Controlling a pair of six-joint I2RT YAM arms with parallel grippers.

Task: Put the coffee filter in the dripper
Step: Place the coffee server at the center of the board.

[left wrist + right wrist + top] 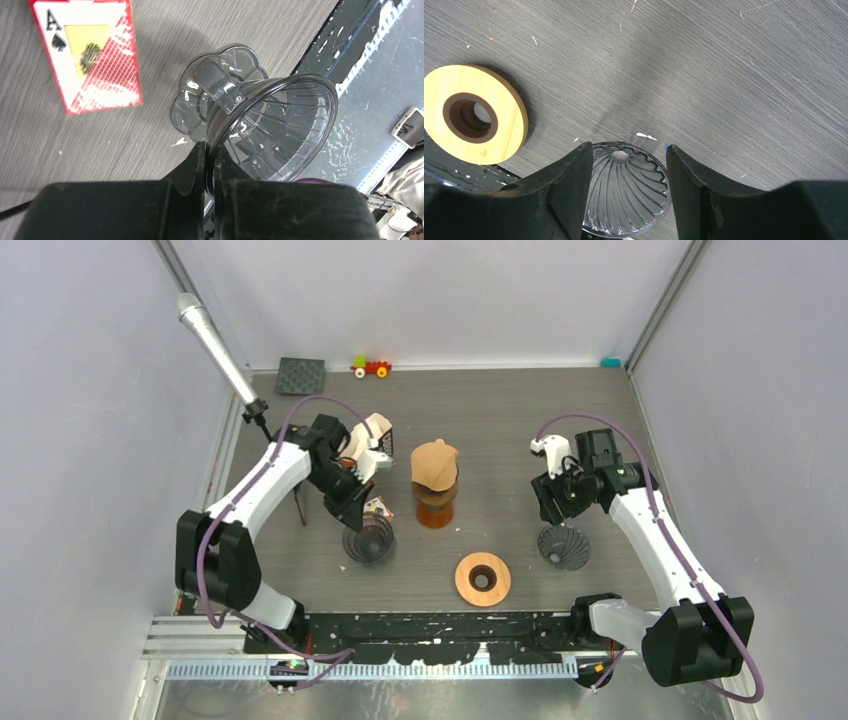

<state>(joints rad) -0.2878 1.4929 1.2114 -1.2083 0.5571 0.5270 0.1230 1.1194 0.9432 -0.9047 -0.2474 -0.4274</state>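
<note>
The left gripper (209,150) is closed on the rim of the clear dripper (270,130); the right gripper (629,150) is open and holds nothing.
Only the left wrist view shows the rim pinched between the fingers, with a red card box (87,50) beside it. The right wrist view shows jaws apart above a ribbed dripper (626,195), near a wooden ring (474,114). Only the top view shows the coffee filter (435,464), on a brown stand (435,510) mid-table, apart from both grippers.

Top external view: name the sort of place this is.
Probably a lab robot test cell: plain grey partition walls, a silver microphone, and two white-and-black arms bolted to a grey wood-grain table.
</note>
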